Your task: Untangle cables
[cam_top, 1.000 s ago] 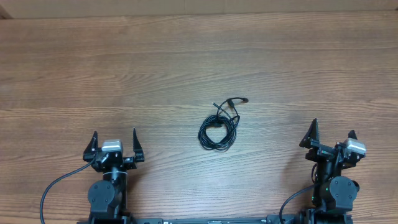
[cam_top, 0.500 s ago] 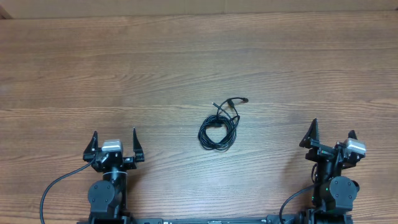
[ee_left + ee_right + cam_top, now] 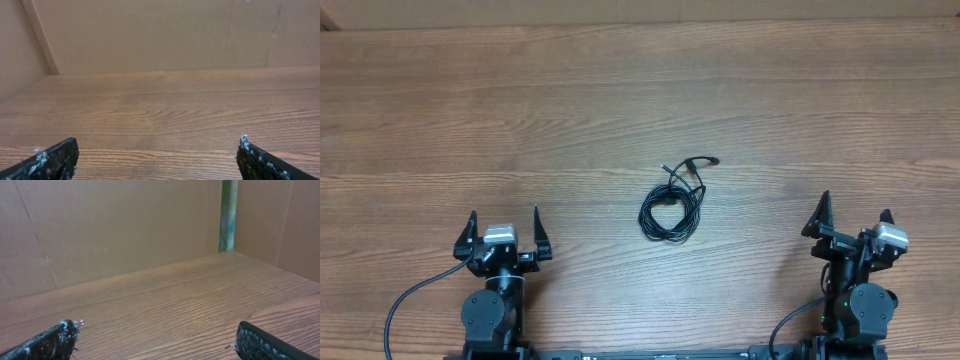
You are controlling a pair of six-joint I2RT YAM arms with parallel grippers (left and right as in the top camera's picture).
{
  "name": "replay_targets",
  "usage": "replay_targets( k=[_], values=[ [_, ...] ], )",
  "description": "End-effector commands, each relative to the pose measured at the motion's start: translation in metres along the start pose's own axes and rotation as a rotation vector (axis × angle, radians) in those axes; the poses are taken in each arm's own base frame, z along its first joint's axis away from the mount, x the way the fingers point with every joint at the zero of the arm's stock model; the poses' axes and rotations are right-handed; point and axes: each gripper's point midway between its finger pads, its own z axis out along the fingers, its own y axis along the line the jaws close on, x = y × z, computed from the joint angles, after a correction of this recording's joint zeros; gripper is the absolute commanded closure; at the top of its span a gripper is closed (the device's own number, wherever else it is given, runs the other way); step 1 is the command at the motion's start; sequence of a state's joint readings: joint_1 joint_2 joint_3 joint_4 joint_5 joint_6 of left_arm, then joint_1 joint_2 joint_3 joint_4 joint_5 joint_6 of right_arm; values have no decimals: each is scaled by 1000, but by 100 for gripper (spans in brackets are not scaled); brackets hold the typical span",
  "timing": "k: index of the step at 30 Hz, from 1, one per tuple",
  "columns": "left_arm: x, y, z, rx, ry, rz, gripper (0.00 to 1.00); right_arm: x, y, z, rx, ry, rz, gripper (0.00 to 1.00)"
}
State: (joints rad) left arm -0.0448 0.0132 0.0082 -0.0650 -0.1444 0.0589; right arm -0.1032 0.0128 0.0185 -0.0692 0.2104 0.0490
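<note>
Wood-grain tabletop (image 3: 520,100) is filling the overhead view, its brown planks running left to right, and plain cardboard walls (image 3: 150,35) are standing behind it in both wrist views. I am seeing the cables (image 3: 672,205) lying just right of centre frame: thin black cords wound into a loose, rounded coil, with short ends and small plug tips poking toward the upper right. The left gripper (image 3: 504,225) is sitting at the lower left, jaws spread wide and holding nothing. The right gripper (image 3: 855,212) is sitting at the lower right, equally wide and empty. Both are well apart from the coil. Their dark, rough-surfaced fingers (image 3: 52,161) are showing at the bottom corners of the wrist views.
</note>
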Motion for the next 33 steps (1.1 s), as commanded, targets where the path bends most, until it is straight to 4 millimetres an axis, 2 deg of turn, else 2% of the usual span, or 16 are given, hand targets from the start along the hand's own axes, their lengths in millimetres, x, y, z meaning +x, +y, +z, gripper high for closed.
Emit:
replay_targets(
  k=[1, 8, 12, 15, 18, 20, 22, 25, 29, 31, 33],
  values=[
    [-2, 2, 0, -7, -12, 28, 0, 1, -1, 0, 4, -8, 4, 0],
    [-1, 1, 0, -2, -9, 28, 0, -4, -2, 0, 15, -27, 7, 0],
    [-8, -15, -1, 90, -40, 24, 0, -9, -4, 0, 26, -48, 11, 0],
    [-12, -15, -1, 90, -56, 14, 1, -9, -6, 0, 37, -49, 12, 0],
    [-18, -27, -3, 162, -79, 0, 1, -12, 9, -1, -51, -56, 46, 0],
    [-35, -44, -10, 267, -136, 3, 1, -23, 35, -5, -202, -83, 63, 0],
    [-59, -58, -20, 365, -203, -12, 0, -44, 63, -17, -365, -125, 55, 0],
    [-99, -55, -34, 389, -255, -154, 0, -80, 90, -39, -532, -201, 36, 0],
    [-151, -48, -61, 407, -302, -255, 1, -132, 110, -72, -669, -317, 2, 0],
    [-173, -45, -77, 409, -316, -261, 0, -160, 112, -88, -686, -367, -4, 0],
    [-193, -40, -96, 403, -316, -261, 0, -178, 111, -99, -683, -374, -5, 0]
  ],
)
